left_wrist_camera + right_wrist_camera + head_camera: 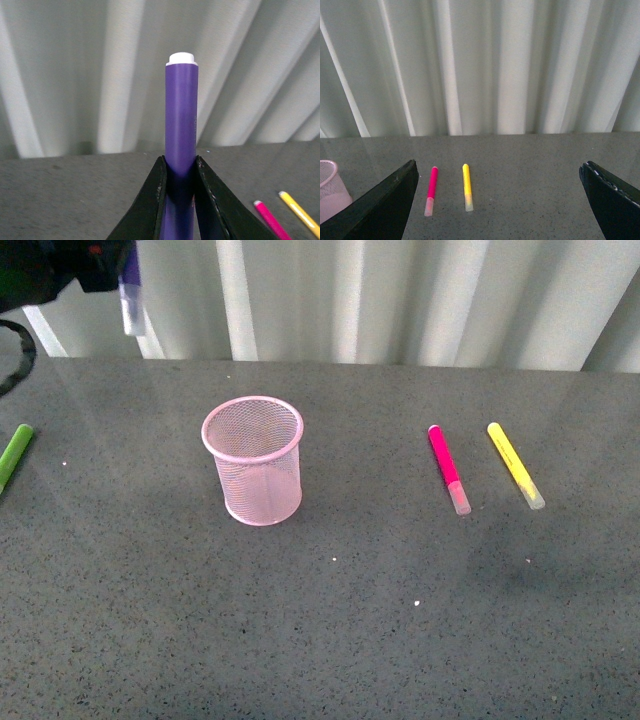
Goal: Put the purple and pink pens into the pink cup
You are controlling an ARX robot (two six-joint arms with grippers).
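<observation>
The left jaws are closed tight on the purple pen (181, 115), which stands upright between them with its white end on top. In the front view this pen hangs high at the far left, its clear cap pointing down, well apart from the pink cup (255, 460). The right jaws stand wide apart above the worktop (330, 640). The cup stands upright on the worktop. To its right lies the pink pen (448, 468), with the yellow marker (515, 464) just beside it. A green marker (14, 455) lies at the left edge
</observation>
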